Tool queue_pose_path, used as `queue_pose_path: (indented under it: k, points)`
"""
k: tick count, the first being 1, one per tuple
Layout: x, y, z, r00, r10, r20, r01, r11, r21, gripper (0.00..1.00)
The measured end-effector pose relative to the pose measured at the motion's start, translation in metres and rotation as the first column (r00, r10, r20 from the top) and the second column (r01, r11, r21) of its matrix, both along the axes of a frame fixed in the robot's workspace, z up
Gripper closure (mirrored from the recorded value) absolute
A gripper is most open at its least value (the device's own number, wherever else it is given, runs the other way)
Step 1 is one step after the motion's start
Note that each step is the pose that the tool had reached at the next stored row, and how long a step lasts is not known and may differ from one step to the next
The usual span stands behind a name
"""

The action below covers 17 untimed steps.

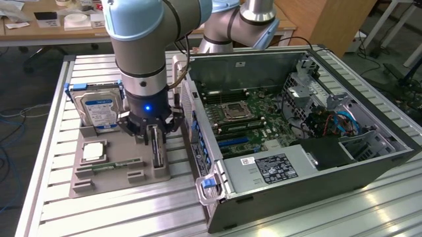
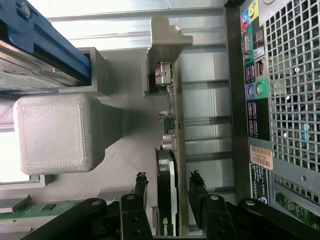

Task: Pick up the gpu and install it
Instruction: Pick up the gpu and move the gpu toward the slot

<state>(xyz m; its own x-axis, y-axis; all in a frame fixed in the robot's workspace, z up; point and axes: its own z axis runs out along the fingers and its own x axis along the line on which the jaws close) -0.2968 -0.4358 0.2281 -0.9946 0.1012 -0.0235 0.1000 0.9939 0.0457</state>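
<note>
In the grey holder (image 1: 108,182) we see the gpu (image 1: 158,157) standing on its thin edge, at nine o'clock from the computer case (image 1: 297,163). The gripper (image 1: 155,137) jaws stand apart around it, one finger (image 2: 141,182) each side, small gaps showing.

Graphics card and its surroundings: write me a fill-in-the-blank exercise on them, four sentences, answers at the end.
1. The open pincer straddles the graphics card, which stands on its ____ in the grey tray.
2. The label on the hard drive is blue and ____.
3. The memory stick standing in the tray is ____.
4. The tray sits to the exterior view's ____ of the computer case.

Missing words: edge; white; green; left.
</note>
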Motion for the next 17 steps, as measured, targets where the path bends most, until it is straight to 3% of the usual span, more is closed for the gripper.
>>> queue_pose_path:
  k: [13, 14, 17]
  points:
    - [0.0000, 0.0010, 0.0000, 1.0000, 0.000, -0.0001, 0.000, 1.0000, -0.0001, 0.54]
    - [0.0000, 0.0010, 0.0000, 1.0000, 0.000, -0.0001, 0.000, 1.0000, -0.0001, 0.61]
    - [0.0000, 0.0010, 0.0000, 1.0000, 0.000, -0.0001, 0.000, 1.0000, -0.0001, 0.61]
